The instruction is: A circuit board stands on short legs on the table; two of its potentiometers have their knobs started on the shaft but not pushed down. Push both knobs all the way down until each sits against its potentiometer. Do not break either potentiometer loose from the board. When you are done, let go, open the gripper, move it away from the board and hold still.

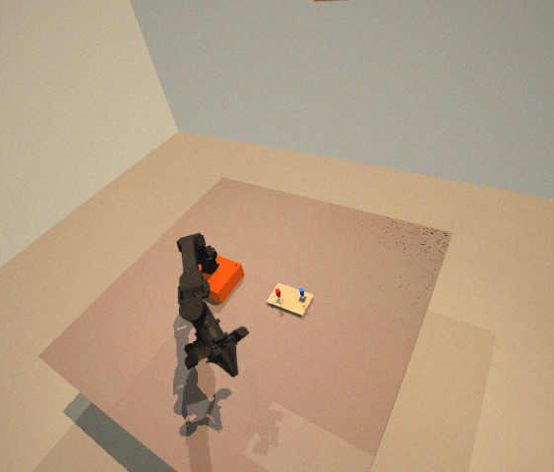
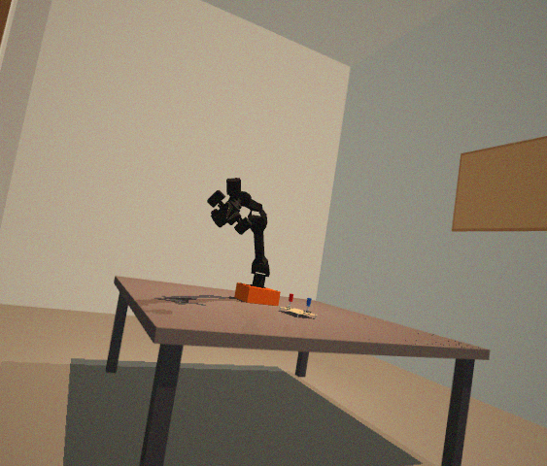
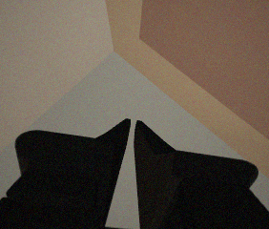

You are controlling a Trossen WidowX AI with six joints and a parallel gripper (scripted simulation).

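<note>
A small tan circuit board (image 1: 289, 300) (image 2: 297, 313) stands on the table (image 1: 347, 284) (image 2: 243, 325). It bears a red knob (image 1: 277, 293) (image 2: 290, 296) and a blue knob (image 1: 301, 292) (image 2: 308, 301), both raised on their shafts. My gripper (image 1: 232, 369) (image 2: 216, 204) (image 3: 133, 124) is held high in the air, far from the board, on the other side of the orange base. Its fingers are almost together with nothing between them. The wrist view shows only walls, floor and part of the tabletop past the fingertips.
The arm's orange base (image 1: 223, 278) (image 2: 256, 294) sits on the table left of the board. The table stands in a bare room on dark legs (image 2: 160, 401). A brown panel (image 2: 519, 185) hangs on the right wall.
</note>
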